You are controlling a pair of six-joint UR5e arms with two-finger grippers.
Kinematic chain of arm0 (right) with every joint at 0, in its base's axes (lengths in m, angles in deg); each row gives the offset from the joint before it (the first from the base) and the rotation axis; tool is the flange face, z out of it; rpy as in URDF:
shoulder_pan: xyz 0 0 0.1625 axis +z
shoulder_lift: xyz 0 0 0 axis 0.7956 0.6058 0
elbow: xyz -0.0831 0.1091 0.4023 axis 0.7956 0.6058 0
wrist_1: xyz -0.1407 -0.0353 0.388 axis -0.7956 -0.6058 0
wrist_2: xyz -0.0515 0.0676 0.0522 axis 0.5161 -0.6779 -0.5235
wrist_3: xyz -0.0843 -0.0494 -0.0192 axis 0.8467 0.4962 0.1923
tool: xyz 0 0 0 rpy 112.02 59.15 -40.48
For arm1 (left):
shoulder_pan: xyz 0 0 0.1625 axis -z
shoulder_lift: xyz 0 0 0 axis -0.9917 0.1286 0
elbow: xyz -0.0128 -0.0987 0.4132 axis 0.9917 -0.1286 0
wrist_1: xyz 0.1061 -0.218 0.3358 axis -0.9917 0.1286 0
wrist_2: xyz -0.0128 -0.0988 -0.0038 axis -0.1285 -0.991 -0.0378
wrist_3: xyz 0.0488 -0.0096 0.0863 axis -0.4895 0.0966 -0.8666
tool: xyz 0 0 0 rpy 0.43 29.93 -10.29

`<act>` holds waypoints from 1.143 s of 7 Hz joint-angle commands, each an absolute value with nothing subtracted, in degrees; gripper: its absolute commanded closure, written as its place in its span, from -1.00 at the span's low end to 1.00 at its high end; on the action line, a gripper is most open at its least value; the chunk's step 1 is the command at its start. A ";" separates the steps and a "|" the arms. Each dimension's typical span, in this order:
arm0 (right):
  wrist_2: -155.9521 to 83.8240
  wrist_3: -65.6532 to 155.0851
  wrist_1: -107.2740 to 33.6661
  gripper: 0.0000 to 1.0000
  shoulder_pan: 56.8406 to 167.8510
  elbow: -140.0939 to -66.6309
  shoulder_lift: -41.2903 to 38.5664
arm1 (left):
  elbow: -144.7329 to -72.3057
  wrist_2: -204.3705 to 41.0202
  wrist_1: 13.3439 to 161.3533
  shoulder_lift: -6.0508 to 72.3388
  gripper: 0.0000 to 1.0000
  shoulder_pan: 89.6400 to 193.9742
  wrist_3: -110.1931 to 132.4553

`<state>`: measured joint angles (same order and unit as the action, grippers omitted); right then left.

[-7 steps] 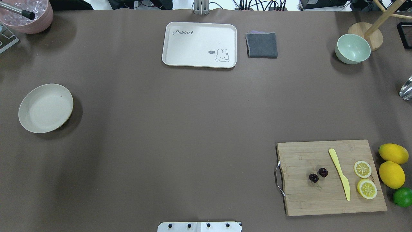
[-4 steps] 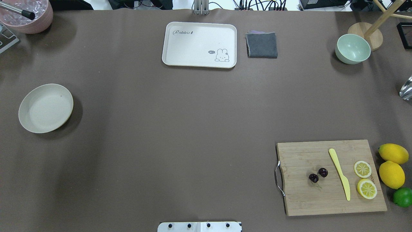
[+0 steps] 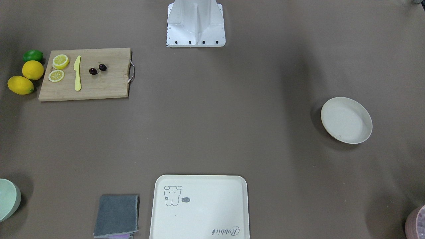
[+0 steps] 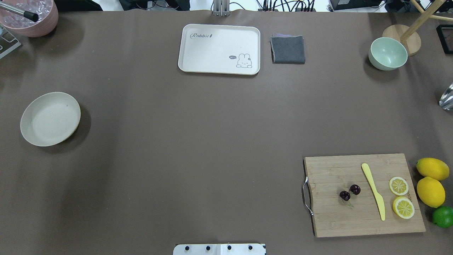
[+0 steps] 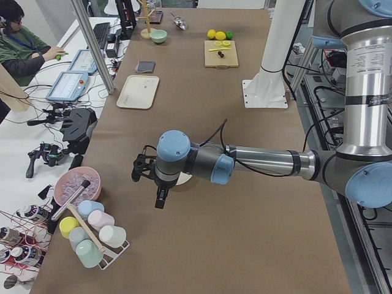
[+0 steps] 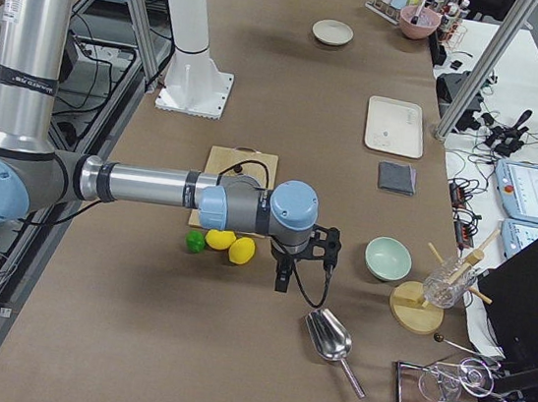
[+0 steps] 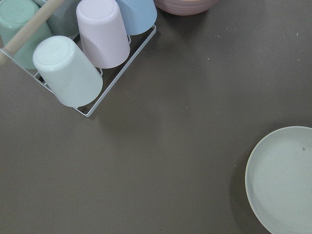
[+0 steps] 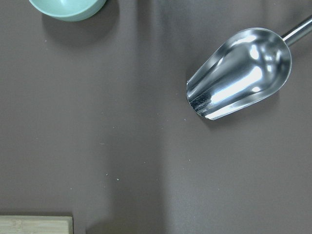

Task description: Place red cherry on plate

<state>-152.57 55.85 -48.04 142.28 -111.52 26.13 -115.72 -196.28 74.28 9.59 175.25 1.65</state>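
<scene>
Front-facing view: we see the cherry point(image 3: 98, 69), two tiny glossy near-black fruits joined by thin stems. It lies on a cutting board point(image 3: 99, 87) near the robot-side edge of the counter point(image 3: 212, 116), beside a yellow knife point(image 3: 77, 73). The plate point(image 3: 346, 120), round, cream and empty, sits well apart towards the opposite end.

Overhead view: the cherry point(image 4: 349, 192) is near the right end and the plate point(image 4: 50, 119) is by the left edge. No arm shows. We judge the task not begun, with the pick first.

Left side view: the left gripper point(image 5: 159, 197) hangs above the counter near the plate. We cannot tell whether it is spread or pressed together.

Right side view: the right gripper point(image 6: 282, 277) hangs past the lemons point(image 6: 231, 246). Its state is also unclear. We judge it must come back over the board and pinch the small fruit gently.

Left wrist view: the plate's rim point(image 7: 253, 165) shows at the lower right.

Right wrist view: a board corner point(image 8: 34, 224) and a metal scoop point(image 8: 239, 73) show.
</scene>
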 commanded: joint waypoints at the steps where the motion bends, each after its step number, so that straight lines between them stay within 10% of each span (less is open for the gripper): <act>1: -152.52 55.94 -47.95 -1.00 142.27 -111.71 26.13 | -115.72 -196.37 74.43 9.51 -0.96 175.25 1.50; 8: -152.52 56.03 -47.95 -1.00 142.27 -111.88 26.04 | -113.71 -196.72 74.87 11.43 -0.96 173.40 3.07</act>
<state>-152.52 56.03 -47.95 142.27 -111.81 26.07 -114.72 -196.63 74.76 10.51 173.62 2.04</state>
